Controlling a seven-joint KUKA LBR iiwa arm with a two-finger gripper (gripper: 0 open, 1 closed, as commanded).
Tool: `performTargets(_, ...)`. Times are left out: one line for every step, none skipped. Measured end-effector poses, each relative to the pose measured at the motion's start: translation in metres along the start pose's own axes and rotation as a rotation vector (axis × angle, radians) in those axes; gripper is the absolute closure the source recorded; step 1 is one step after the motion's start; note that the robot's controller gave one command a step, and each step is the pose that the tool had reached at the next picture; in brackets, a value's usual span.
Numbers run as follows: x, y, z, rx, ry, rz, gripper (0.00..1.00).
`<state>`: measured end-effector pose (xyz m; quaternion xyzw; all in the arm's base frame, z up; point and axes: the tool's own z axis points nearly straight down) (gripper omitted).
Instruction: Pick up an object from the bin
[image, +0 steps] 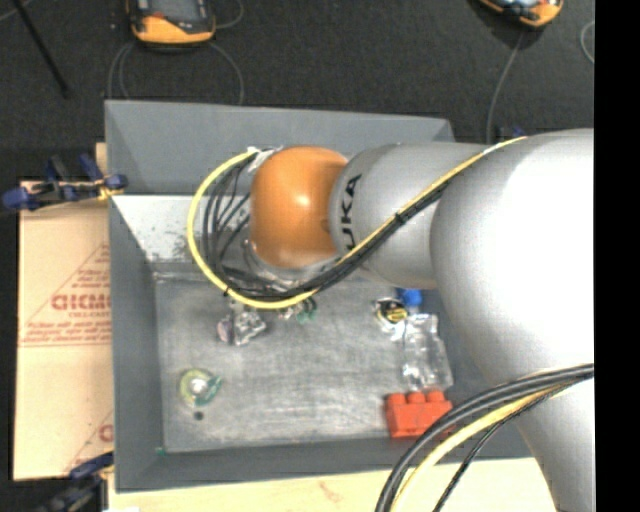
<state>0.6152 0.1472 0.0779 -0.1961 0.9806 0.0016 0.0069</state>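
Note:
My gripper (243, 325) hangs low over the bin's floor in the left half, just below the arm's orange cover. A small dark green thing (303, 312) lies right beside it, on its right. A round, pale green, glassy thing (197, 386) rests on the floor below and left of the gripper, clearly apart from it.
Along the bin's right side lie an orange-red toy brick (418, 412), a clear plastic piece (425, 352) and a small blue and yellow thing (395, 308). The arm covers the bin's upper right part.

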Motion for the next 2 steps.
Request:
performTargets(-0.002, -0.001, -0.009, 0.000, 0.006, 0.005, 1.00)
performTargets(-0.006, -0.003, -0.096, 0.003, 0.001, 0.010, 1.00)
